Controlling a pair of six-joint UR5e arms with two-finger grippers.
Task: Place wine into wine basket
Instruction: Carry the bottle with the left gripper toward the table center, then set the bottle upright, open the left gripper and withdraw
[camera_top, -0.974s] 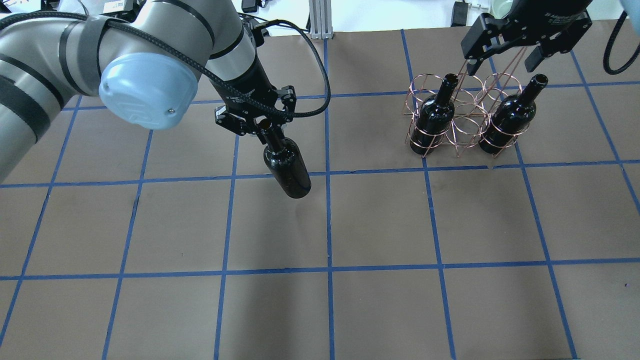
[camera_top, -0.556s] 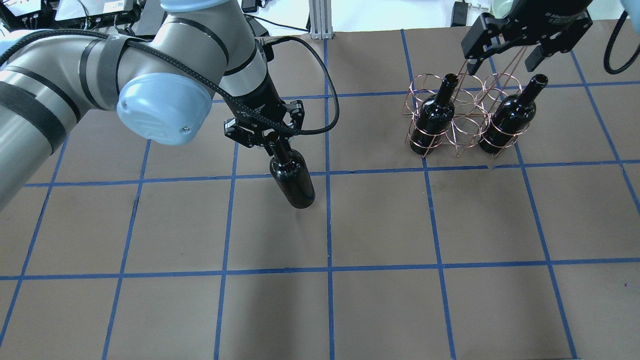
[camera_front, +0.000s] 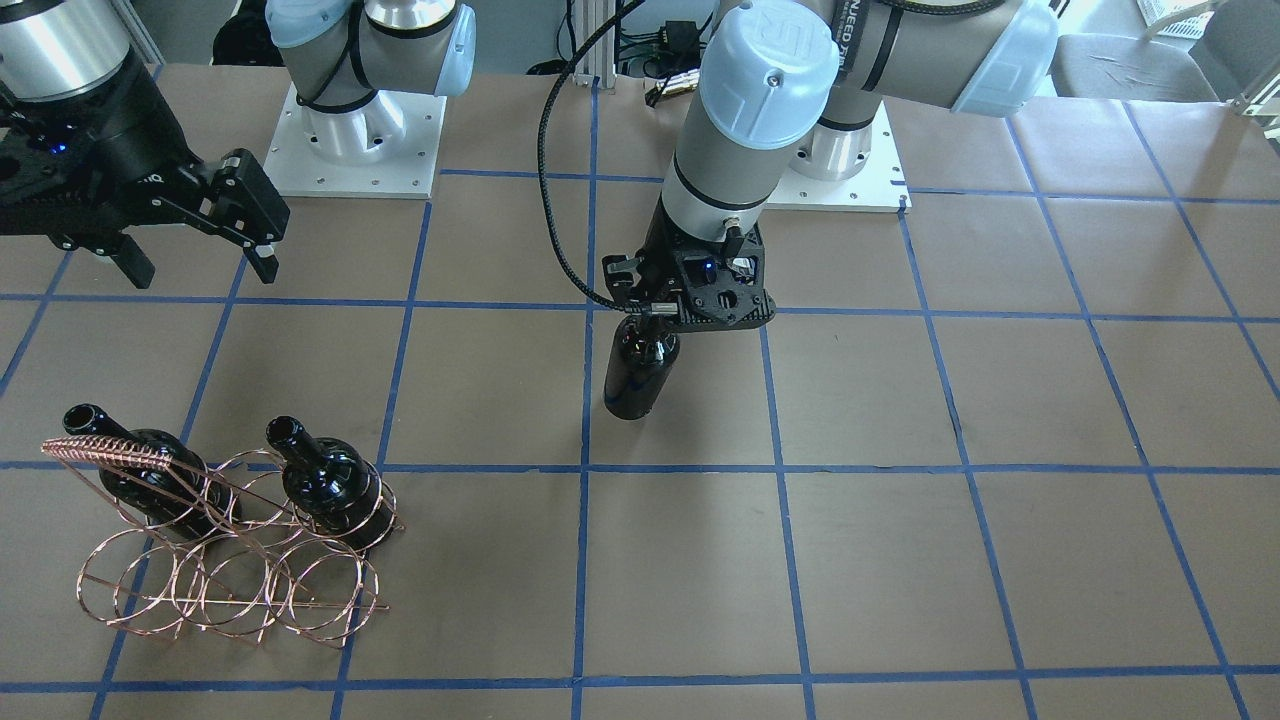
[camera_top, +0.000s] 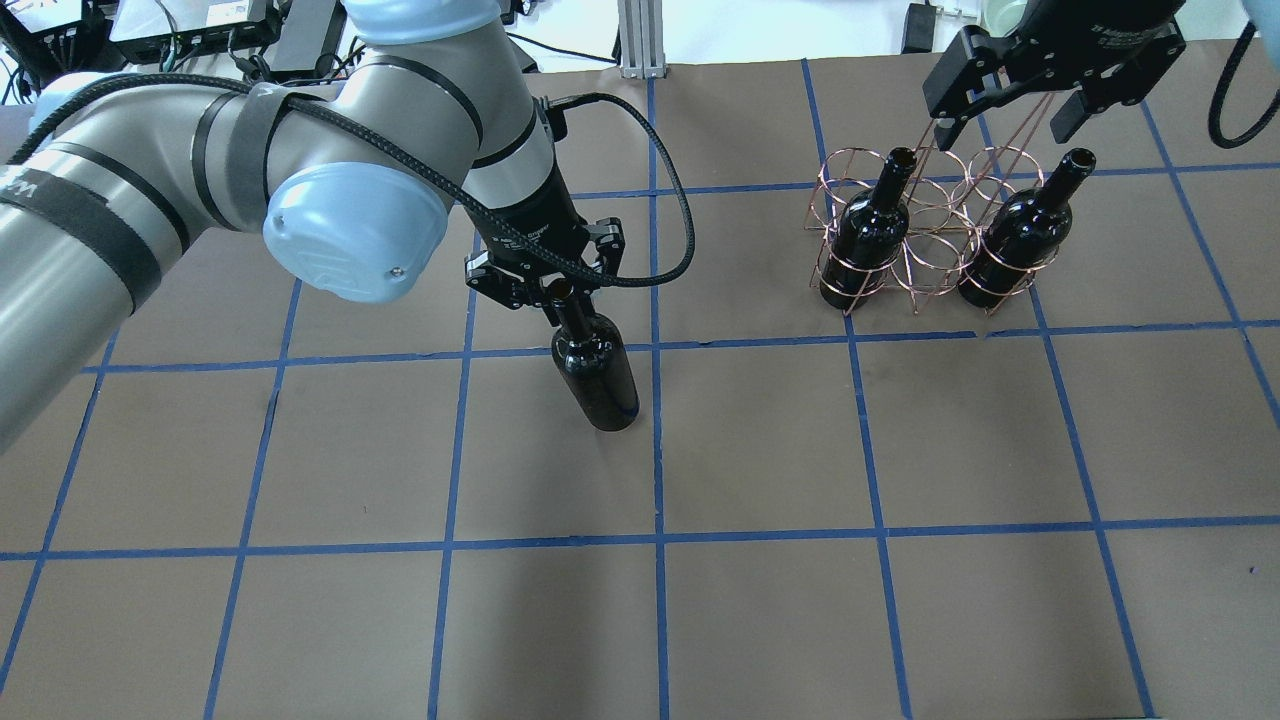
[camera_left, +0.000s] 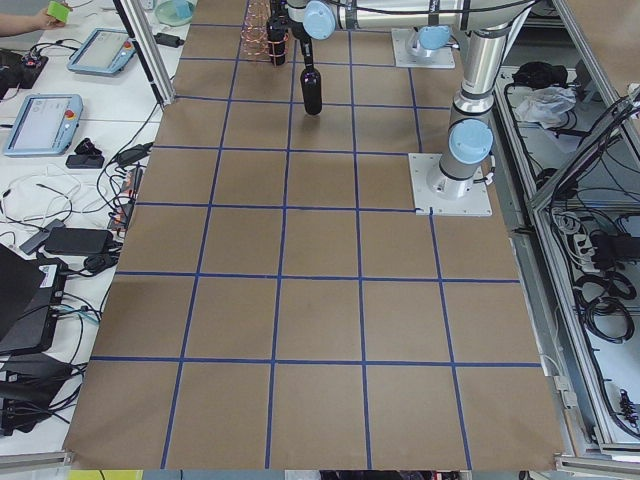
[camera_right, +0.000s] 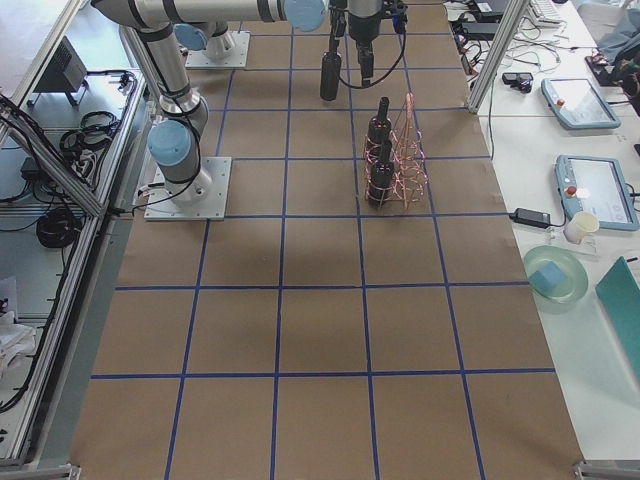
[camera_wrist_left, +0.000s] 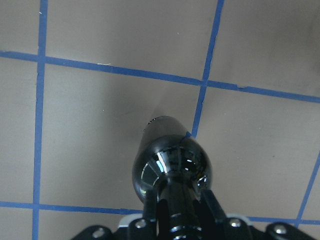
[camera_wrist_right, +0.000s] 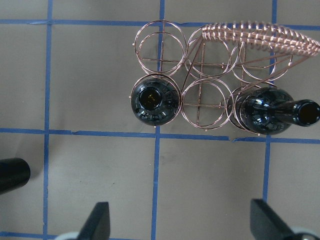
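My left gripper (camera_top: 549, 283) is shut on the neck of a glossy black wine bottle (camera_top: 596, 378) and holds it upright above the table; it also shows in the front view (camera_front: 640, 370) and in the left wrist view (camera_wrist_left: 172, 170). The copper wire wine basket (camera_top: 930, 235) stands at the far right with two black bottles (camera_top: 868, 235) (camera_top: 1015, 240) in its near end loops; the near middle loop (camera_wrist_right: 205, 102) is empty. My right gripper (camera_top: 1010, 105) is open and empty, above and behind the basket's handle (camera_wrist_right: 260, 35).
Brown paper with blue tape grid lines (camera_top: 655, 440) covers the table. The arm bases (camera_front: 360, 140) stand at the robot side. Side benches hold tablets and cables (camera_left: 60, 110) beyond the table edge.
My left gripper has carried the bottle to the right and nearer the robot in the overhead view. The right gripper and the basket have not moved.
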